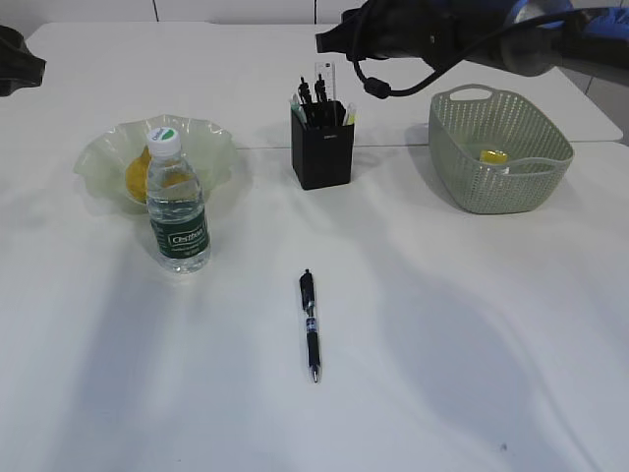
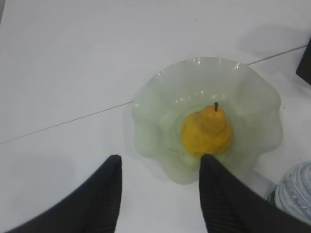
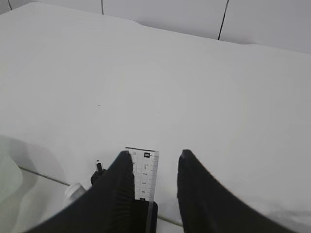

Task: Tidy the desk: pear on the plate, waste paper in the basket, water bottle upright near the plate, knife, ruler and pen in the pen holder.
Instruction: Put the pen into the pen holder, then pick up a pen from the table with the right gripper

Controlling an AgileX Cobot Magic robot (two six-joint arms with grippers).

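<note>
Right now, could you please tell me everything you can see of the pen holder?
The pen holder is a small matte black square cup, probably plastic, standing upright on the white desk between the plate and the basket, touching neither. Several dark-topped tools and the clear ruler stick up out of it; the ruler rises highest. A yellowish bit shows at its right rim. The right gripper hovers above, its fingers higher than the ruler top.

Around the pen (image 1: 311, 324) the desk (image 1: 472, 334) lies bare; behind it the pen holder (image 1: 321, 147) stands, water bottle (image 1: 178, 205) to its left.
</note>
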